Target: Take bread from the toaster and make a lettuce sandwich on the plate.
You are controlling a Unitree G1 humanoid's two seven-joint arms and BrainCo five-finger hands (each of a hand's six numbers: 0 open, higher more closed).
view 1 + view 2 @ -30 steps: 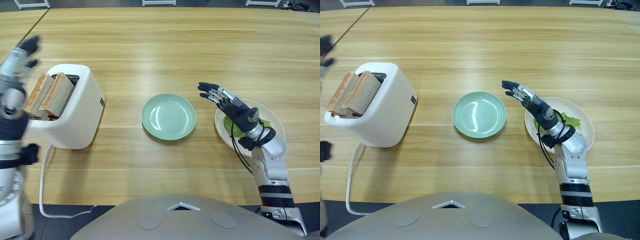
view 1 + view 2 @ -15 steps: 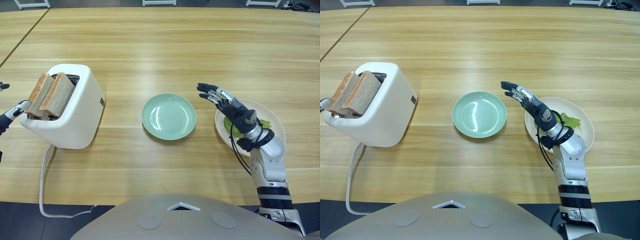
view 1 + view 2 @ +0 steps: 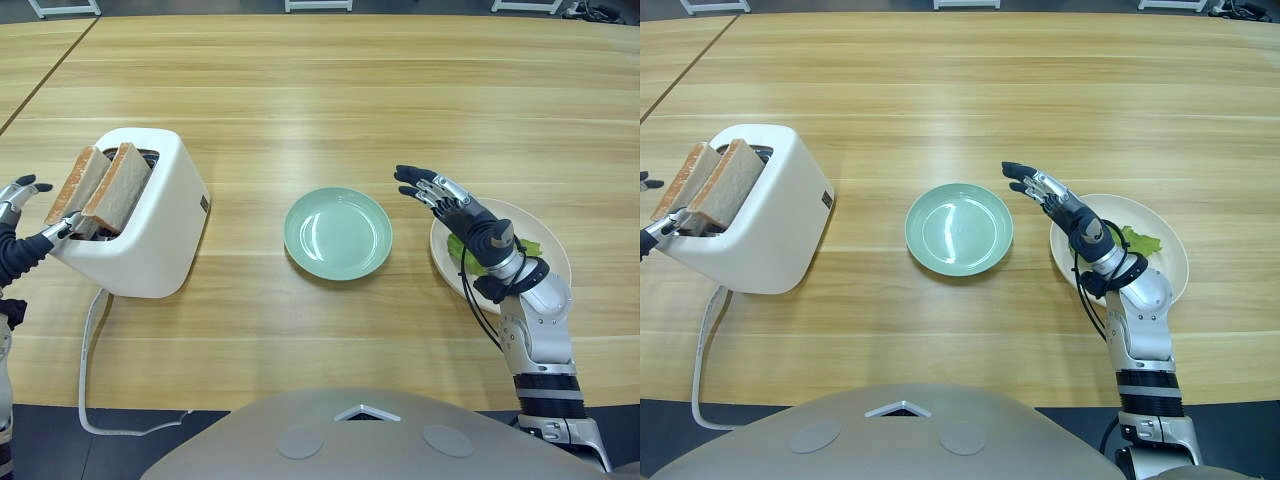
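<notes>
Both bread slices (image 3: pixel 100 187) stick up out of the toaster (image 3: pixel 155 235) at the counter's (image 3: pixel 330 90) left end, leaning left, with their long edges running away from the robot. The left hand (image 3: pixel 18 228) is clearly nearer, just left of the outer slice. Its fingers (image 3: pixel 56 230) are spread, one tip touching low, nothing clamped yet. The right hand (image 3: pixel 458 207) hovers flat-open over the lettuce (image 3: pixel 1141 240), well apart.
</notes>
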